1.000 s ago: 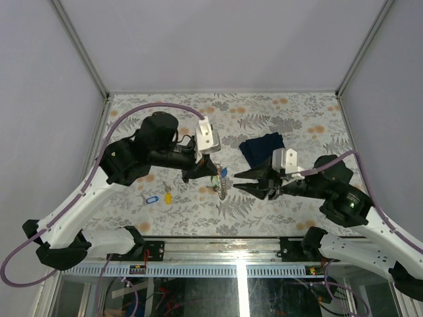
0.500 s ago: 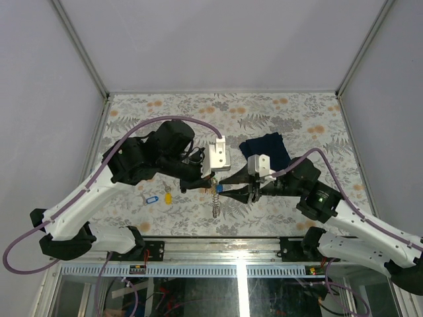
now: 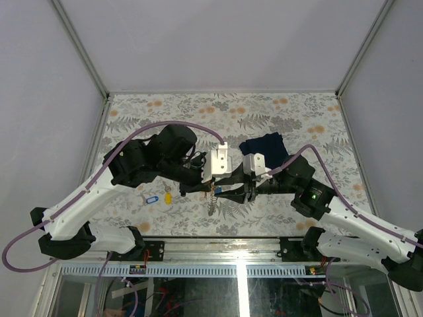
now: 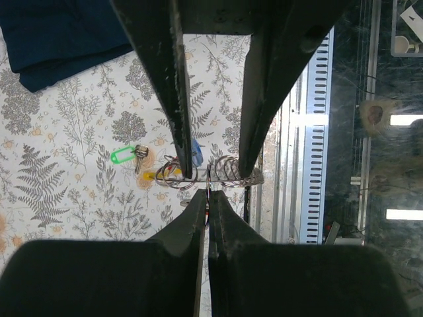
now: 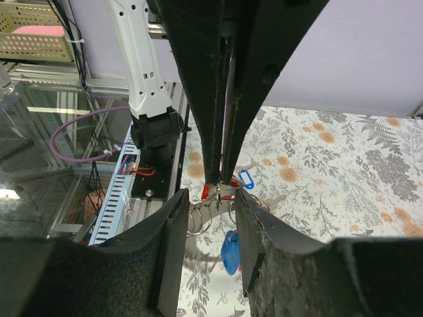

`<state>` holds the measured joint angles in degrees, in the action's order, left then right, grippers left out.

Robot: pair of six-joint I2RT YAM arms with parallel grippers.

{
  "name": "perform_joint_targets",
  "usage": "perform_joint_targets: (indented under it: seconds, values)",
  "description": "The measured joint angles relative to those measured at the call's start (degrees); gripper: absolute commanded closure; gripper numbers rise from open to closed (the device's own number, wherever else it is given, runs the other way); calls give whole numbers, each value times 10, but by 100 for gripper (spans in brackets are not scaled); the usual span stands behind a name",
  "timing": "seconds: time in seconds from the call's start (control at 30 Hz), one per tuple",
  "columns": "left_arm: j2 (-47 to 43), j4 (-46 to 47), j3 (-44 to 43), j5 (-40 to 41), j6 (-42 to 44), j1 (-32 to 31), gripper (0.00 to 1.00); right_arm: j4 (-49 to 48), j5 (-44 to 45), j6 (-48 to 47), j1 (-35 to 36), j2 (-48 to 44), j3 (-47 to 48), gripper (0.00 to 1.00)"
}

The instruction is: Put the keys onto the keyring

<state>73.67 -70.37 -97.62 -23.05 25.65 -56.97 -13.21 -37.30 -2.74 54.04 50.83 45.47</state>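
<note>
1. Farthest left, a small silver key with a blue oval tag (image 3: 151,199) lies on the grey floral-print table top (image 3: 297,112), well out to the left of the left gripper. A small key with a yellow tag (image 3: 168,197) lies just to its right.
2. The black two-finger left gripper (image 4: 209,195) is held above the table. Its jaws are pressed together, pinching the thin wire of the keyring.
3. The large silvery keyring with a coiled, chain-like rim (image 4: 228,170) hangs from that pinch, off the table and directly between the two grippers. A blue plastic tag (image 5: 230,251) dangles from it, under the right gripper's fingers.
4. A silver key with a green oval tag (image 4: 125,155) lies on the table below the ring, off to one side of the left gripper's tip.
5. The black right gripper (image 5: 210,198) meets the left one tip to tip. Its jaws are partly apart, with one finger on each side of the ring. Whether its pads touch the ring cannot be told.
6. A dark navy folded cloth (image 3: 264,145) lies on the table just behind the right gripper.
</note>
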Motion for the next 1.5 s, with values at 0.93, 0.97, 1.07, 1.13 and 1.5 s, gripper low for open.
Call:
perform_joint_targets:
  seconds: [0.93,0.97,1.07,1.13,1.5]
  values:
    - [-45,36,23,3,6,-12,73,33,-9,13,0,22,31,100]
    - [-57,44,29,1,5,-12,72,32,-9,16,0,20,31,100]
    - [-90,67,43,-6,6,-12,67,30,-14,28,0,15,35,100]
    - [-113,90,56,-15,6,-12,65,29,-18,37,0,12,40,100]
    - [-235,257,172,-71,7,-12,57,-9,-68,91,0,1,78,100]
